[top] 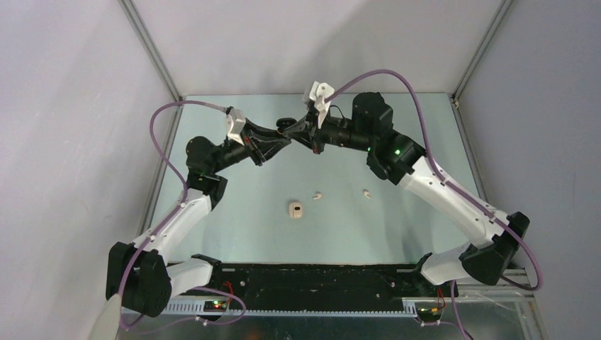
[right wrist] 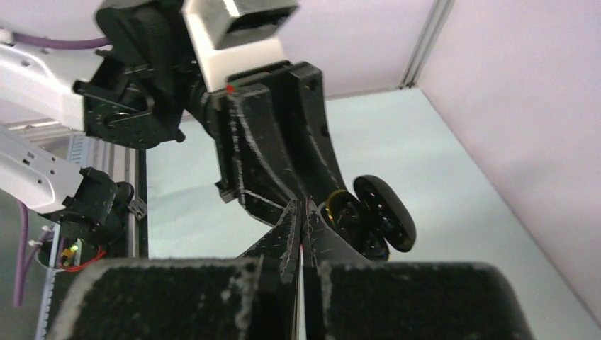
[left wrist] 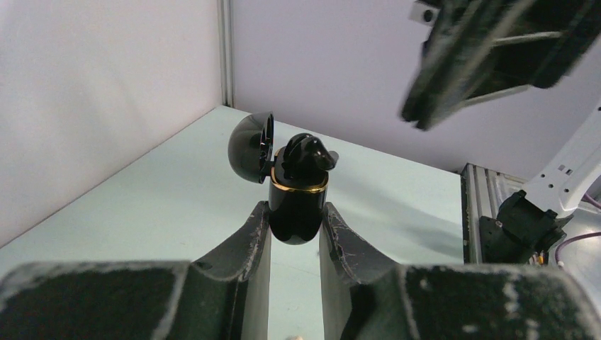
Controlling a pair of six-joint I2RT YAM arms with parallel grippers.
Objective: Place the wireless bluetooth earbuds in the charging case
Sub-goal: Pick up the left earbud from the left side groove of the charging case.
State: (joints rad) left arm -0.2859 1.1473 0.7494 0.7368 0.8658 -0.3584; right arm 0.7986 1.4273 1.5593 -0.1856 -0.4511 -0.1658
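A black charging case (left wrist: 298, 212) with a gold rim hangs above the table, and my left gripper (left wrist: 296, 216) is shut on its lower body. Its lid (left wrist: 251, 147) is flipped open to the back. A black earbud (left wrist: 306, 154) stands up out of the case's mouth. My right gripper (right wrist: 302, 212) is shut with nothing between its fingers, its tips just beside the case (right wrist: 347, 216). In the top view the two grippers meet at the back middle, left (top: 282, 138) and right (top: 310, 142). Two cream-white earbuds (top: 318, 194) (top: 366, 193) lie on the table.
A cream-white case (top: 296, 210) sits shut on the table's middle, in front of the grippers. The pale green table (top: 241, 227) is walled at the back and both sides. Both arms' bases sit along the black near edge (top: 319, 280).
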